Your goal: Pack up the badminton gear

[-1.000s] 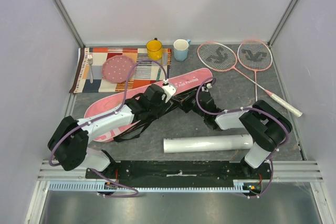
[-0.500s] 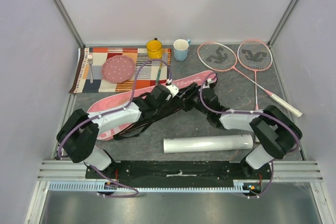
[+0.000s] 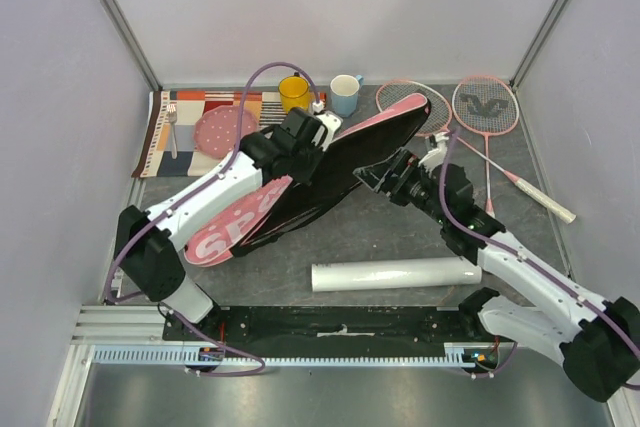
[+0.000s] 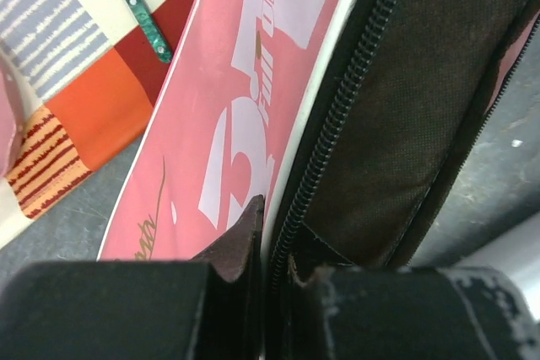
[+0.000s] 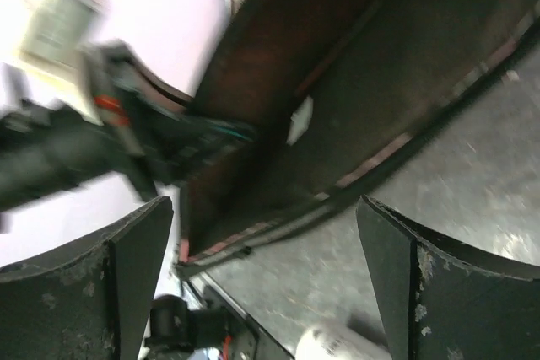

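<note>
The pink SPORT-lettered racket bag [image 3: 235, 227] lies at the table's middle left, its top flap raised so the black lining [image 3: 320, 187] shows. My left gripper [image 3: 318, 137] is shut on the flap's zipper edge [image 4: 325, 137], with pink cover [image 4: 245, 82] on one side and lining [image 4: 422, 82] on the other. My right gripper [image 3: 385, 179] stands open just right of the open bag, nothing between its fingers [image 5: 126, 284]. Two pink rackets [image 3: 440, 112] [image 3: 486, 105] lie at the back right, the left one partly hidden by the flap. The white tube [image 3: 395, 274] lies near the front.
A yellow mug [image 3: 294, 93] and a blue mug [image 3: 345, 95] stand at the back behind the bag. The pink dotted plate [image 3: 222, 132] and a fork [image 3: 171, 127] rest on the striped placemat [image 3: 190, 107] at back left. White racket handles [image 3: 545, 202] reach toward the right wall.
My left gripper shut on the bag's edge and lifted the flap up and toward the back. My right gripper let go, opened wide and pulled back to the right.
</note>
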Controlling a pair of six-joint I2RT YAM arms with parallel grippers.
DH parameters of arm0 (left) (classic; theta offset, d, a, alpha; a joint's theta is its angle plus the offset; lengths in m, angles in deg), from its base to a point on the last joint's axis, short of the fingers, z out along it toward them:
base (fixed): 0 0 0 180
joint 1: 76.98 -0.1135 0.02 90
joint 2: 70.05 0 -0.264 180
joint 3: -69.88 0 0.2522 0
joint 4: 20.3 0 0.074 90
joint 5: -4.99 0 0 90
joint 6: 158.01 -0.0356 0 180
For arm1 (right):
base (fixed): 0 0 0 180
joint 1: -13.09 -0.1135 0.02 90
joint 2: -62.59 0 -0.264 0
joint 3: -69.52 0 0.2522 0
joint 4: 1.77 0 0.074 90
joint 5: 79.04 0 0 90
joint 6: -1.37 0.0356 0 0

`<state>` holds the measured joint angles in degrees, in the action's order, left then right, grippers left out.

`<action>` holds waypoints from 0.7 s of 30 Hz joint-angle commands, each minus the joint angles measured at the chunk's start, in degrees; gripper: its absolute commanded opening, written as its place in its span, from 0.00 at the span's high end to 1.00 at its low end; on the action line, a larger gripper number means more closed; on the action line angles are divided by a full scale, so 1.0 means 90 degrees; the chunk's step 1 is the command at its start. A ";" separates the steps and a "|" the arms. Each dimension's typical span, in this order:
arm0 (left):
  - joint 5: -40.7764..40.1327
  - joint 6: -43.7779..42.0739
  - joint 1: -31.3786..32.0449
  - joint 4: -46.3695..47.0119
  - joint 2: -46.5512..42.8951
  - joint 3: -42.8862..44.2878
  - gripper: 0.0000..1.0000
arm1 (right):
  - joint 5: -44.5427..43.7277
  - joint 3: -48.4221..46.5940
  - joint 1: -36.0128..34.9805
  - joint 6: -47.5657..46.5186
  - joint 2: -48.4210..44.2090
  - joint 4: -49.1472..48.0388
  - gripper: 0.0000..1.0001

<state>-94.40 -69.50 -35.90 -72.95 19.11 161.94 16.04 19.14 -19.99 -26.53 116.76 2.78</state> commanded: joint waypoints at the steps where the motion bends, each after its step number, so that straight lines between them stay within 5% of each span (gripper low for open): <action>1: 0.1014 0.0557 -0.0170 -0.1136 0.0365 0.0996 0.98 | 0.0255 -0.0012 -0.0025 -0.0123 0.0455 0.0653 0.02; 8: 0.1423 0.0801 -0.0209 -0.1538 0.0473 0.1622 0.98 | -0.0028 -0.0706 -0.0494 0.0344 0.1763 0.0325 0.10; 10: 0.1540 0.0918 -0.0199 -0.1548 0.0473 0.1612 0.98 | -0.0163 -0.0774 -0.0728 0.0744 0.2134 0.0067 0.26; 11: 0.1647 0.0957 -0.0199 -0.1548 0.0454 0.1612 0.98 | -0.0251 -0.0823 -0.0796 0.0910 0.2261 0.0086 0.42; 16: 0.1775 0.0977 -0.0199 -0.1567 0.0405 0.1505 0.98 | -0.1050 -0.0873 -0.1129 0.1555 0.2516 -0.0002 0.63; 17: 0.1766 0.0967 -0.0199 -0.1567 0.0396 0.1476 0.98 | -0.1159 -0.0863 -0.1177 0.1624 0.2468 0.0027 0.76; 21: 0.1698 0.0772 -0.0209 -0.1489 0.0405 0.1213 0.82 | -0.1453 -0.0785 -0.1217 0.2132 0.2126 0.0135 1.00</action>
<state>-81.24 -63.10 -37.74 -87.46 23.24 173.92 8.59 13.23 -30.62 -13.15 139.16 5.64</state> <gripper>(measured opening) 0.130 0.061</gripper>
